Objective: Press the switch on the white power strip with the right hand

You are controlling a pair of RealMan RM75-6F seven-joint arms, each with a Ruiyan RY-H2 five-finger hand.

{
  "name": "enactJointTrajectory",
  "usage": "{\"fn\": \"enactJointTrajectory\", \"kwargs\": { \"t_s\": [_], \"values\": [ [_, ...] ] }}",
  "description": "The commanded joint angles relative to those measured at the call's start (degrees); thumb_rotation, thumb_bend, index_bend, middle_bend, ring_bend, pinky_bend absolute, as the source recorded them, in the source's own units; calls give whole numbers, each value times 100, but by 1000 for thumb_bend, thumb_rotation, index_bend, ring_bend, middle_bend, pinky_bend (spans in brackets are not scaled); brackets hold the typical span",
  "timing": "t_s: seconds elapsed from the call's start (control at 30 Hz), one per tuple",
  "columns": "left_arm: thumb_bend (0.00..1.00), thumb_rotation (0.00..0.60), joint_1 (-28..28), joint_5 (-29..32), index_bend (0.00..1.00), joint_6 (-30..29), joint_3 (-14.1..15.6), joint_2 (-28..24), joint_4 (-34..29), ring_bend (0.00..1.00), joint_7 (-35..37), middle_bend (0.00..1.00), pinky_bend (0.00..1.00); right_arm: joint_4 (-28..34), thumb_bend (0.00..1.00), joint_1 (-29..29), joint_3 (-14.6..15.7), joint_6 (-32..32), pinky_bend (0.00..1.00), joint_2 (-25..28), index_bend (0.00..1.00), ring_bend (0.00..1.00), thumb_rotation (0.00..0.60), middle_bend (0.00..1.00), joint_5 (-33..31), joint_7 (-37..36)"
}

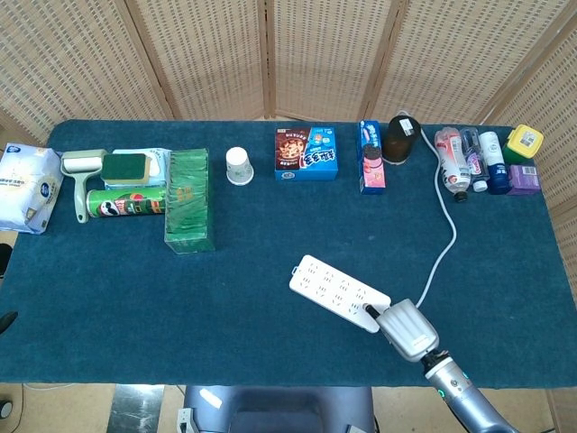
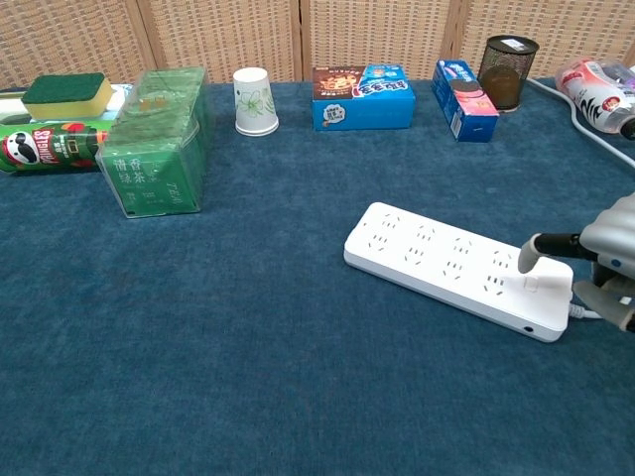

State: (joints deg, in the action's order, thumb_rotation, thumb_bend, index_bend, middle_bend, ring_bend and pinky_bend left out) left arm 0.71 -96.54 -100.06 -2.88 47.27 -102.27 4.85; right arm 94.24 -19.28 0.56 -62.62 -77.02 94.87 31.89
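Blue-clothed table [image 1: 225, 289]: right hand [image 2: 605, 263], fingers apparently curled holding nothing, extends one fingertip [image 2: 528, 260] onto white power strip [image 2: 446, 263] switch [image 2: 532, 284], pressing.

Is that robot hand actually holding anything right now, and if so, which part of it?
Nothing is held. The right hand only reaches one fingertip down onto the switch end of the white power strip. The left hand is barely in view.

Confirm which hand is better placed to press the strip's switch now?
Right. The right hand is at the cord end of the white power strip, one fingertip directly over or on the switch; contact can't be confirmed. The left hand is barely in view.
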Motion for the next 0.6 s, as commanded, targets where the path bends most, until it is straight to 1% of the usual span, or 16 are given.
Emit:
{"fn": "enactJointTrajectory", "kwargs": {
  "t_s": [0.03,0.27,0.6],
  "values": [
    [46,600,-4,9,0,14,4,2,11,0,19,0,78,-32,679,-52,-36,67,1000,-75,282,1000,600,1000,-134,118],
    [46,600,-10,46,0,31,-1,8,48,0,75,0,78,-50,680,-84,-10,74,1000,-70,283,1000,600,1000,-259,200],
    [46,600,-3,64,0,29,0,-3,69,0,108,0,77,-13,679,-77,130,-9,1000,-22,295,1000,600,1000,-248,161]
  ]
}}
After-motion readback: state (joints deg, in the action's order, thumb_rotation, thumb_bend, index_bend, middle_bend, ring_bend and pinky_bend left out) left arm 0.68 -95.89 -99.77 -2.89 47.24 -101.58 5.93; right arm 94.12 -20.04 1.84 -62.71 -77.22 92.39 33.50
